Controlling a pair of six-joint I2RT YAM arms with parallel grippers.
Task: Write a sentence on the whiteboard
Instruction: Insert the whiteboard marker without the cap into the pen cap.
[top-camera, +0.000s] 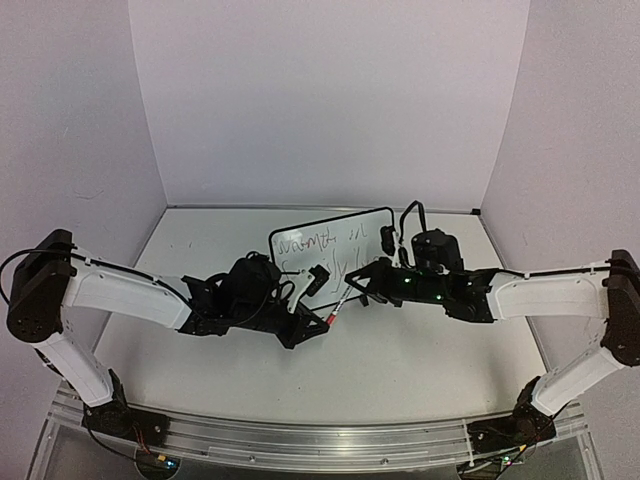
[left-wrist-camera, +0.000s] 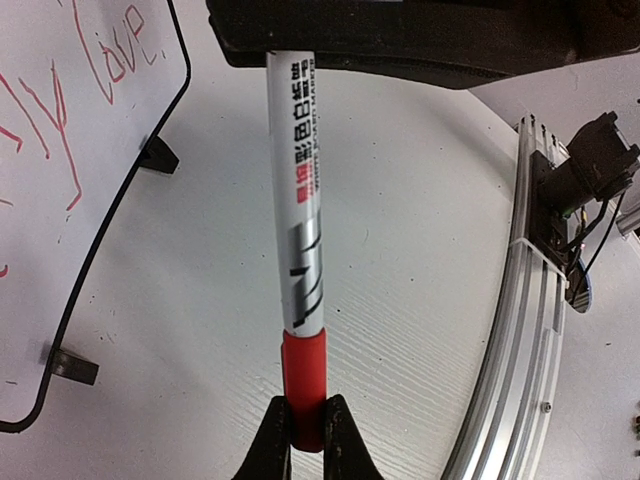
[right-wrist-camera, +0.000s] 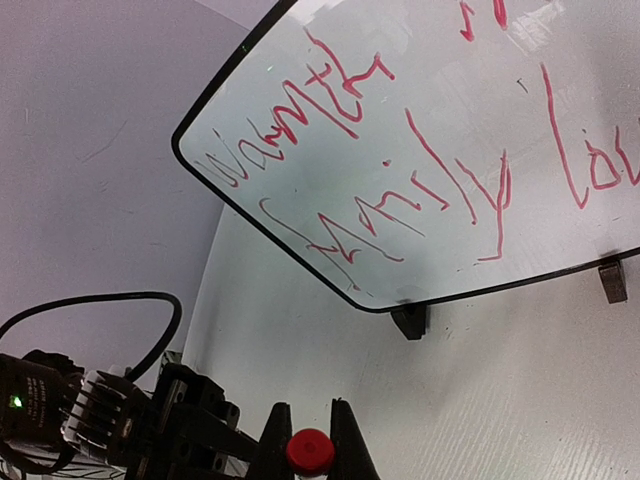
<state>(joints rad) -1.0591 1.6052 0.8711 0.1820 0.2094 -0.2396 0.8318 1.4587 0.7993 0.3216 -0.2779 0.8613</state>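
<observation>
Wrapping up: the sentence (right-wrist-camera: 420, 190) is written on the whiteboard (left-wrist-camera: 120, 170).
The marker (left-wrist-camera: 300, 200) is clenched by left gripper (left-wrist-camera: 305, 435) and right gripper (right-wrist-camera: 310, 415); one release and a set-down are called for.

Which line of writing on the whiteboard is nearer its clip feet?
The lower line, reading roughly "family love", runs along the edge with the clip feet; the other scrawl lies above it.

Marker (top-camera: 343, 301) between left gripper (top-camera: 325, 319), right gripper (top-camera: 361, 288); whiteboard (top-camera: 372, 224) behind.
</observation>
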